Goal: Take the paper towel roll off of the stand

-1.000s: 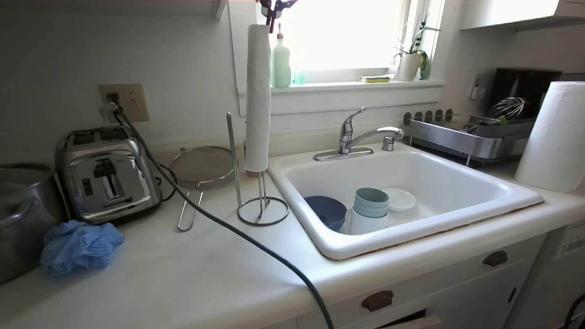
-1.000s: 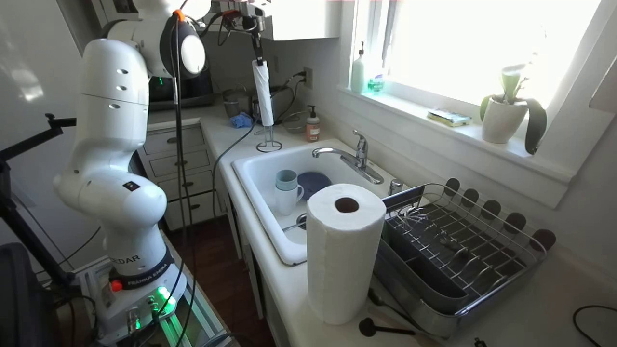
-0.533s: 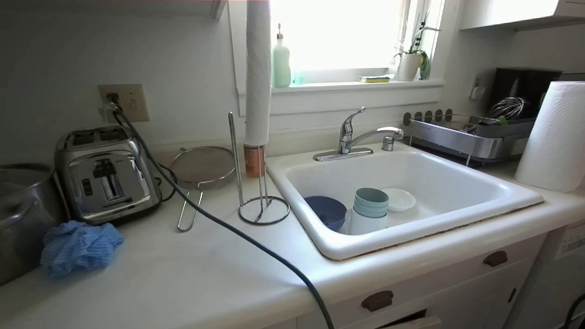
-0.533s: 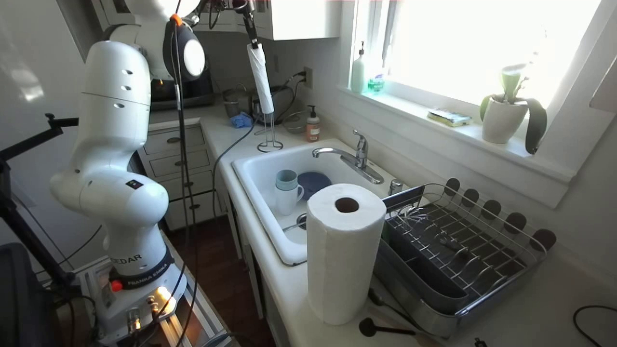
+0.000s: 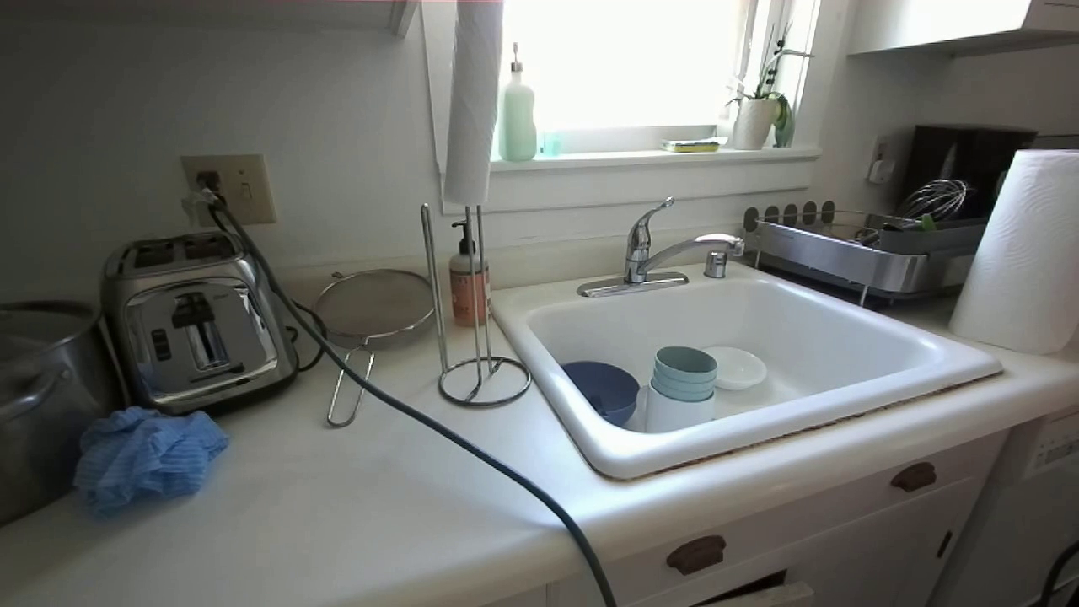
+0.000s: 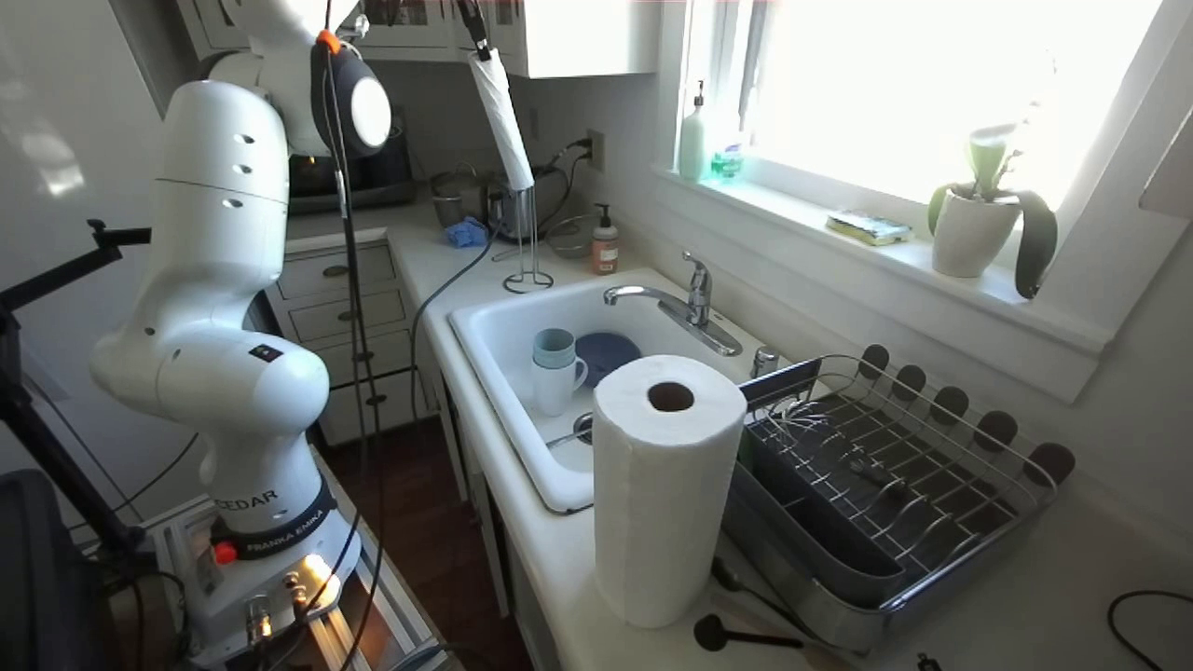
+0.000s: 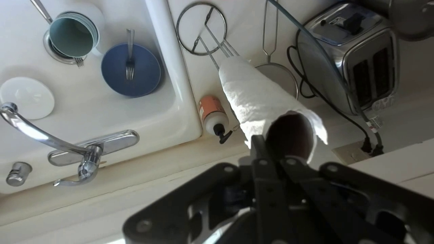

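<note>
The slim white paper towel roll (image 5: 474, 101) hangs slightly tilted above the counter; it also shows in an exterior view (image 6: 504, 126) and the wrist view (image 7: 254, 91). My gripper (image 6: 483, 51) is shut on the roll's top rim, one finger outside the tube, the other partly hidden at its dark opening in the wrist view (image 7: 266, 149). In an exterior view the gripper is above the frame. The thin metal stand (image 5: 435, 287) has its ring base at the counter (image 6: 528, 286). Its middle rods run up into the roll's lower end; their tops are hidden inside.
A soap bottle (image 5: 469, 287) and a sieve (image 5: 375, 308) are close behind the stand. The toaster (image 5: 202, 329) stands beside them, the sink (image 5: 590, 455) on the other side. A dark cable (image 5: 472, 451) crosses the counter. The fat white roll (image 6: 666, 522) stands by the dish rack (image 6: 885, 596).
The gripper and roll have risen, and the roll leans more. More of the stand's rods now shows below it. The stand's ring has shifted slightly; I cannot tell whether it lifted or slid.
</note>
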Motion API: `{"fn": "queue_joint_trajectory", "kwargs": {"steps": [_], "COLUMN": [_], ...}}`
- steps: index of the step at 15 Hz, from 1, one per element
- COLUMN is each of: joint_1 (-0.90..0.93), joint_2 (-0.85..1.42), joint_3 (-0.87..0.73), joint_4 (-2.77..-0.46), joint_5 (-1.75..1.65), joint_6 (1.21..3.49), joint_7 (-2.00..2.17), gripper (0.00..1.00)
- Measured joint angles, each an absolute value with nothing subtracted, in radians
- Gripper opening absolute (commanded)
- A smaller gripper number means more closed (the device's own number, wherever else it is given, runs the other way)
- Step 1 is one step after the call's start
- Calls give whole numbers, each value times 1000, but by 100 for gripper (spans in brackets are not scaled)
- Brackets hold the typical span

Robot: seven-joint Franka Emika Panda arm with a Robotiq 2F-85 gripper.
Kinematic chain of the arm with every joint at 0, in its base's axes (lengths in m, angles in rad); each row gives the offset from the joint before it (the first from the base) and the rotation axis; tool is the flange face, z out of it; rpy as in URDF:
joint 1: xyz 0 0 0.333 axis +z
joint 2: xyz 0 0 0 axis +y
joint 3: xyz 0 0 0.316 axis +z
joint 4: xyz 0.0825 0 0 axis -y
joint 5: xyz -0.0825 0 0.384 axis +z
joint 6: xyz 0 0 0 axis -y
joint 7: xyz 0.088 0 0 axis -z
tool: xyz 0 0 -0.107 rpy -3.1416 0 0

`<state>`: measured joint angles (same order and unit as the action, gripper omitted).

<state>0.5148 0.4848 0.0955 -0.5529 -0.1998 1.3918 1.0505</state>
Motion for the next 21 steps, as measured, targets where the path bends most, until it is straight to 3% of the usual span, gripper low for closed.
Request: {"fn": "queue_joint_trajectory", "kwargs": {"steps": [6, 21], "joint_1": [555, 593], "joint_2": [491, 550], "joint_3": [63, 98], "joint_4": [-447, -459], "joint_5": [-212, -87], "joint_6": [1333, 1408], "joint_7": [1050, 885], "gripper": [0, 0]}}
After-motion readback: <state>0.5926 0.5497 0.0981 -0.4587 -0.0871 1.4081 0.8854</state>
